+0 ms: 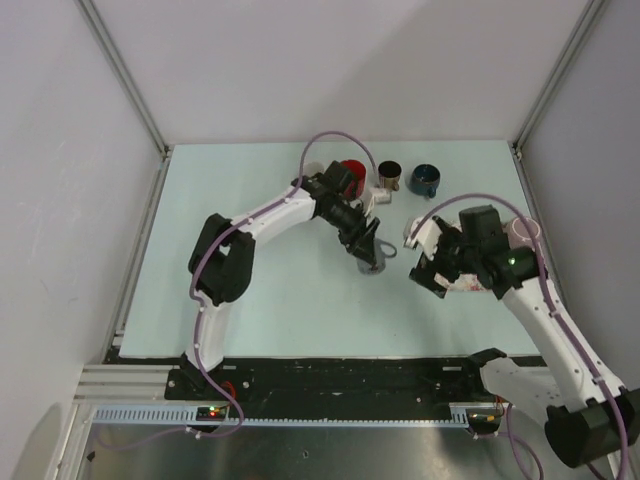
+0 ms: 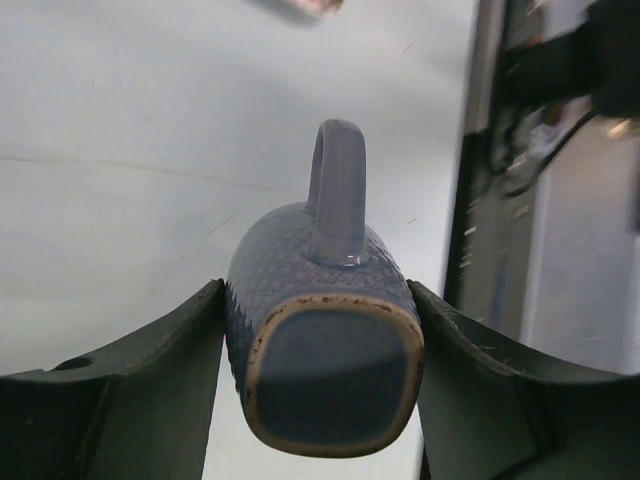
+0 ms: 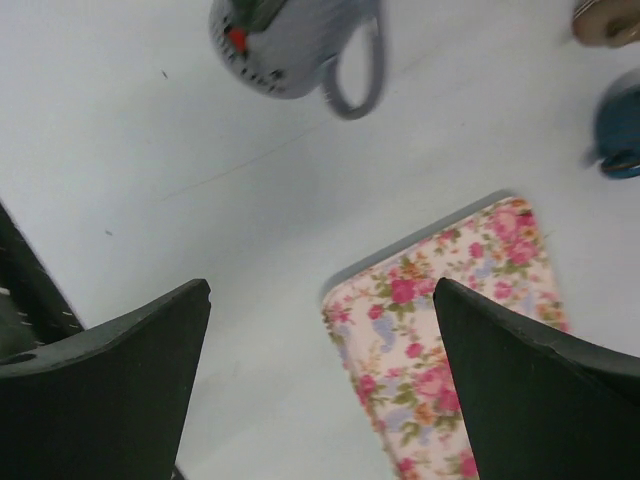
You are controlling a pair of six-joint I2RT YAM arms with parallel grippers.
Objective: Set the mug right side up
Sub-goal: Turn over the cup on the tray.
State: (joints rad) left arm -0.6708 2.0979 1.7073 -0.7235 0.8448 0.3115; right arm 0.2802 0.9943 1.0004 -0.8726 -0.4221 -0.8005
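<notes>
Left end effector (image 2: 315, 290) is clamped on the upside-down mug (image 2: 330, 372) near counter (image 1: 280, 300) centre, right end effector (image 3: 322, 290) apart and empty; I lift clear before rolling the wrist slowly, glaze looks slippy.

Blue-grey mug (image 2: 325, 345), base toward camera, handle uppermost, pressed on both sides by left gripper (image 2: 316, 300), pale table (image 2: 120, 150) behind.

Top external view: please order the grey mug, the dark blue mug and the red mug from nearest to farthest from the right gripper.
1. Grey mug, just left of the right gripper.
2. Dark blue mug, at the back.
3. Red mug, back, farther left.
</notes>
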